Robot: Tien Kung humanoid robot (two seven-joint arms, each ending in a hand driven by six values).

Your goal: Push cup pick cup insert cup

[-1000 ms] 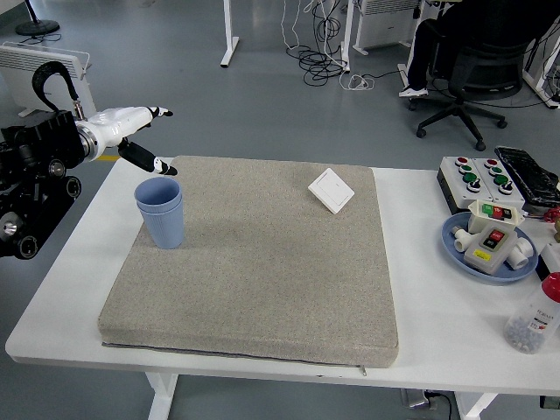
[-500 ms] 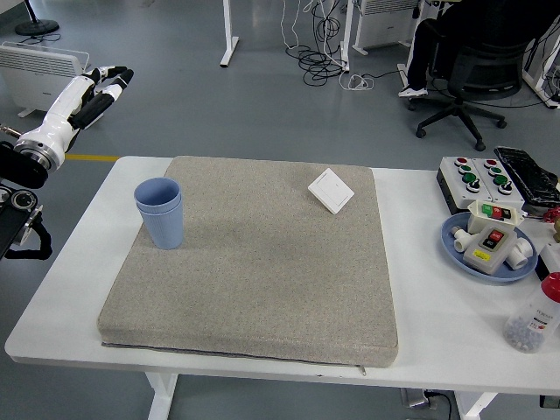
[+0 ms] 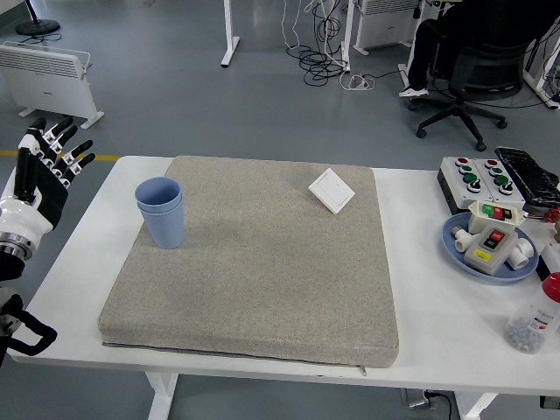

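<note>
Two blue cups (image 3: 161,211) stand upright, one nested in the other, on the left part of the grey mat (image 3: 254,262). My left hand (image 3: 48,166) is at the picture's left edge, off the table's left side, well apart from the cups. Its fingers (image 3: 63,134) are spread and hold nothing. My right arm is out of view.
A white switch plate (image 3: 331,191) lies at the mat's far right corner. At the table's right are a button box (image 3: 477,178), a blue plate (image 3: 458,252) with switch parts, a black device (image 3: 529,175) and a bottle (image 3: 534,317). A person sits on a chair far back.
My left hand has drawn back from above the table's far left corner, swung out and risen at the left edge. The nested cups have not moved.
</note>
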